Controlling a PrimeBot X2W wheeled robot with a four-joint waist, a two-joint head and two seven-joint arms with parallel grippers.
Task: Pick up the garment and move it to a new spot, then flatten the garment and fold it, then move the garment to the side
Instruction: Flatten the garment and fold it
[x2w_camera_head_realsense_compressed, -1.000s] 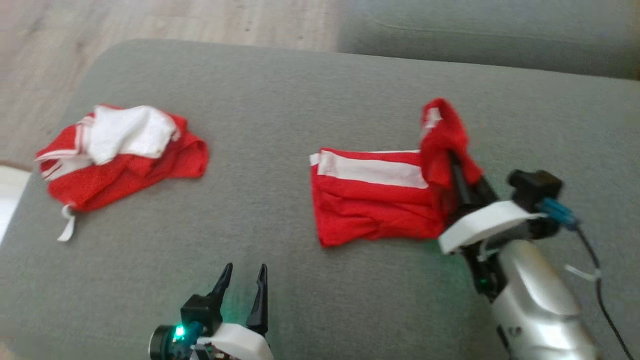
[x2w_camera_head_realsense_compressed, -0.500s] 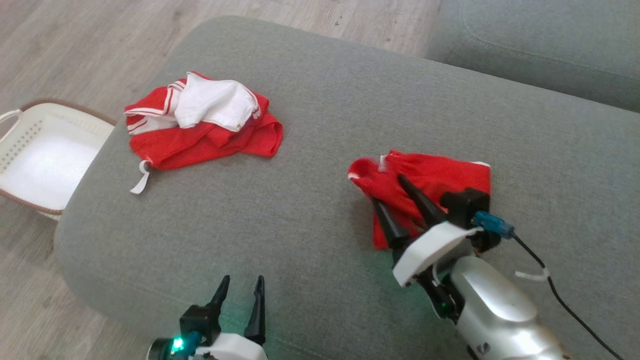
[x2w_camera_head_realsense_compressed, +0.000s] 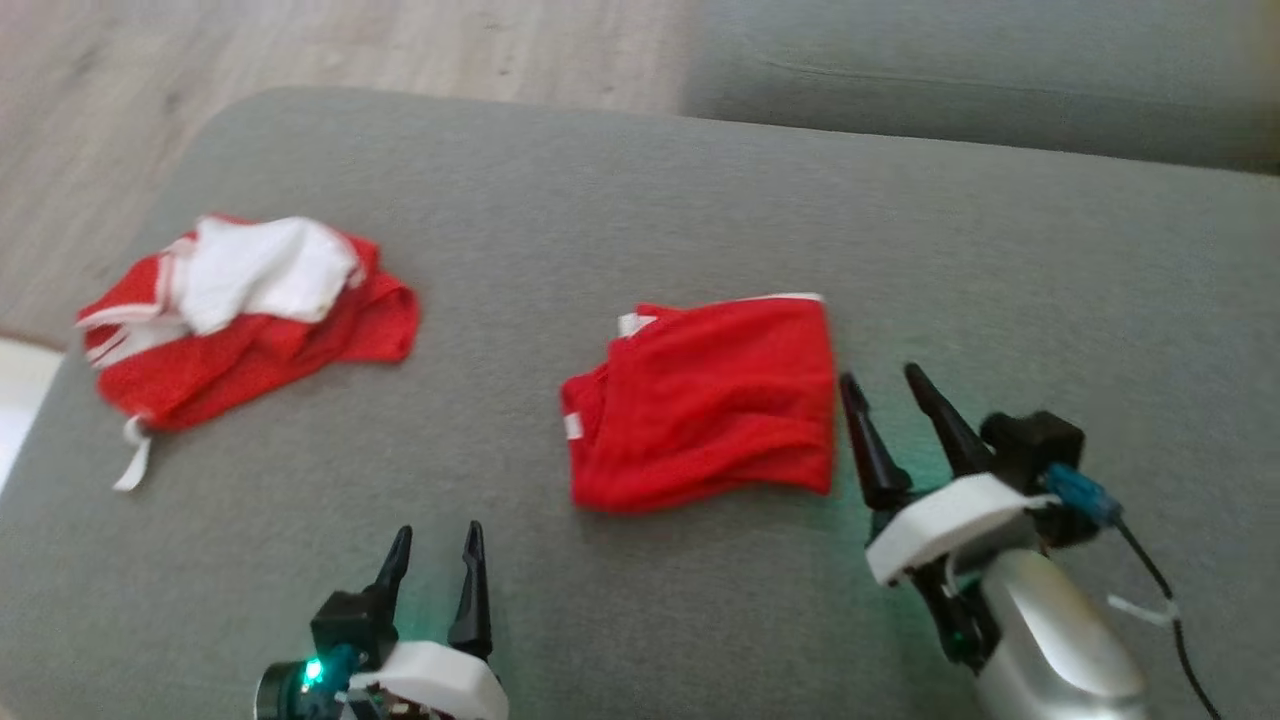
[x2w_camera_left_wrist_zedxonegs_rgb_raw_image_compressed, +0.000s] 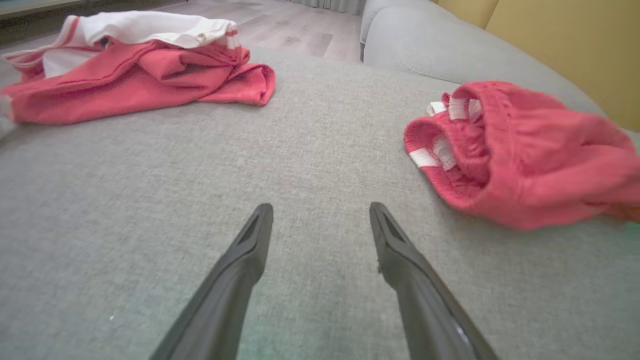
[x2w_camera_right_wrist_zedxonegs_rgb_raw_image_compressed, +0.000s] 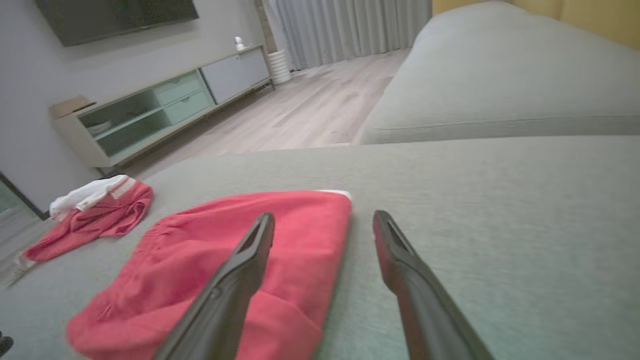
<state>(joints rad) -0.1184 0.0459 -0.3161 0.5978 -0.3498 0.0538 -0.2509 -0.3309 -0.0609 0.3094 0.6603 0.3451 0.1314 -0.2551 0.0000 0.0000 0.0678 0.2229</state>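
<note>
Garment (x2w_camera_head_realsense_compressed: 700, 400) – a red piece, already folded into a compact rectangle – lies near the middle of the grey sofa cushion (x2w_camera_head_realsense_compressed: 640, 200). The right gripper (x2w_camera_head_realsense_compressed: 880, 375) stands just beside its right edge with the two fingers apart and nothing between them. The left gripper (x2w_camera_head_realsense_compressed: 437, 528) is lower, well apart from the cloth, also spread and empty.

I judge that the fold is done and that the step in hand is moving the garment to the side. To do it well, the right gripper should come low to the cushion and close over all the layers at this near edge together. If it catches the top layer alone, the fold will probably open when it is pulled. The path should also stay away from the second heap of clothes (x2w_camera_head_realsense_compressed: 240, 310), red and white, at the left of the cushion.

The head view gives the plan: a tidy outline and clean edges. The left wrist view shows the other end of the garment (x2w_camera_left_wrist_zedxonegs_rgb_raw_image_compressed: 525, 155) from low down – there the layers bulge open and white bands are visible inside, so the fold is looser than it looks from above. The right wrist view shows how its own fingers stand: one in front of the red cloth (x2w_camera_right_wrist_zedxonegs_rgb_raw_image_compressed: 235, 265), the other in front of bare cushion. Behind there is a wooden floor (x2w_camera_right_wrist_zedxonegs_rgb_raw_image_compressed: 310, 115) and a TV cabinet (x2w_camera_right_wrist_zedxonegs_rgb_raw_image_compressed: 165, 110).
</note>
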